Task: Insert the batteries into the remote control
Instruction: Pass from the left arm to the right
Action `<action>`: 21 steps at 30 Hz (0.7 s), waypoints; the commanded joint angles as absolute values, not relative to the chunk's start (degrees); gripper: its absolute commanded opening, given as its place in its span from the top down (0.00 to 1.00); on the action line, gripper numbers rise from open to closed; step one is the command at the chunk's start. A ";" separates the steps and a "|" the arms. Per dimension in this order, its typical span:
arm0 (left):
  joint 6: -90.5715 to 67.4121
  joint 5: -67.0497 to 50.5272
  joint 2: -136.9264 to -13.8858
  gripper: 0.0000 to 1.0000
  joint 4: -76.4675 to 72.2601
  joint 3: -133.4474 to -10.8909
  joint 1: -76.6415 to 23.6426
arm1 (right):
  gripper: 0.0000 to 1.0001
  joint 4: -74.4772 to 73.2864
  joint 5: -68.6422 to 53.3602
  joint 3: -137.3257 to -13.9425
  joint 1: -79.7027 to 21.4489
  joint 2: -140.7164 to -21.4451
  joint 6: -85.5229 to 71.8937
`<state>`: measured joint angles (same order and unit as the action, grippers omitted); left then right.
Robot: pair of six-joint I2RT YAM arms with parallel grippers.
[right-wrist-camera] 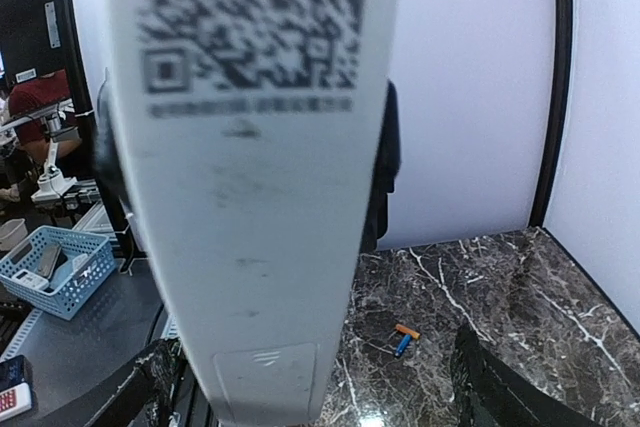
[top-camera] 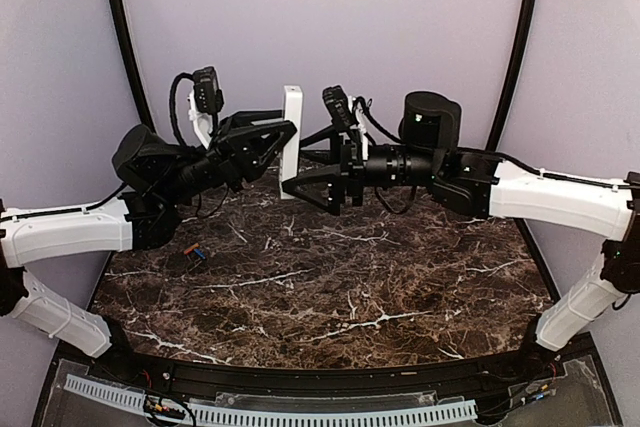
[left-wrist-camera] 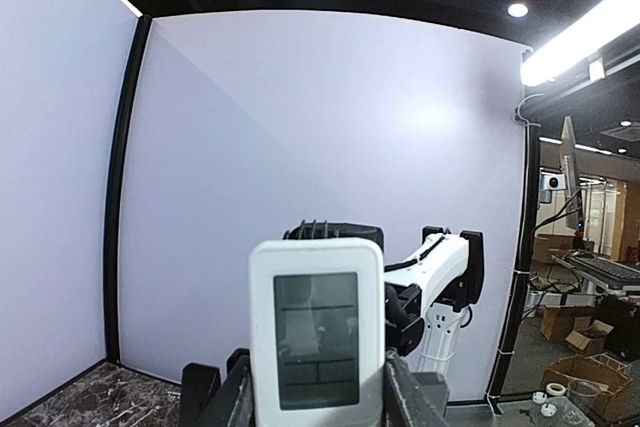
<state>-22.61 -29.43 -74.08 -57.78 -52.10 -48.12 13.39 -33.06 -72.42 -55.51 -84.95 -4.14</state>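
Note:
The remote control [top-camera: 292, 117] is held upright in the air over the back of the table. My left gripper [top-camera: 285, 137] is shut on it from the left. In the left wrist view its display face [left-wrist-camera: 316, 277] stands between the fingers [left-wrist-camera: 402, 392]. The right wrist view shows its back [right-wrist-camera: 260, 197], with a code label above and the battery cover low down. My right gripper [top-camera: 292, 175] is open at the remote's lower end, its fingers [right-wrist-camera: 485, 382] wide on either side and apart from it. The batteries [top-camera: 197, 253], one orange and one blue, lie together on the table [right-wrist-camera: 403, 337].
The dark marble table [top-camera: 330, 287] is ringed by a pale curved back wall [top-camera: 320, 17] with black posts. A white slotted rail [top-camera: 270, 412] runs along the near edge. A blue basket [right-wrist-camera: 55, 267] sits on a desk beyond the table.

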 commanded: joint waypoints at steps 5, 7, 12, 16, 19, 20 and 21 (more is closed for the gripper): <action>-21.95 -31.46 -74.59 1.00 -63.64 -52.47 -49.98 | 0.30 17.52 -38.43 -75.41 -57.40 -89.31 -4.69; -22.45 -31.56 -74.66 1.00 -63.93 -52.45 -50.03 | 0.48 16.61 -39.36 -76.26 -57.53 -89.98 -4.90; -22.76 -30.67 -73.93 1.00 -63.50 -51.80 -50.08 | 0.87 13.55 -39.45 -76.11 -57.70 -87.98 -3.44; -19.21 -25.19 -70.59 0.73 -50.39 -52.44 -50.06 | 1.00 5.23 -32.36 -75.77 -57.81 -83.06 1.23; -13.33 -20.24 -66.70 0.23 -39.59 -53.33 -50.09 | 1.00 -4.50 -24.28 -76.28 -57.75 -79.26 7.02; -12.07 -19.66 -65.87 0.19 -34.07 -53.65 -50.10 | 1.00 -8.47 -20.42 -77.02 -57.77 -78.34 8.87; -9.63 -18.52 -64.28 0.15 -30.88 -54.57 -50.10 | 1.00 -14.18 -16.86 -78.32 -57.82 -77.79 10.61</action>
<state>-17.78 -24.86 -69.89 -47.55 -52.21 -50.37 0.43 -30.72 -74.85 -57.76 -83.18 2.22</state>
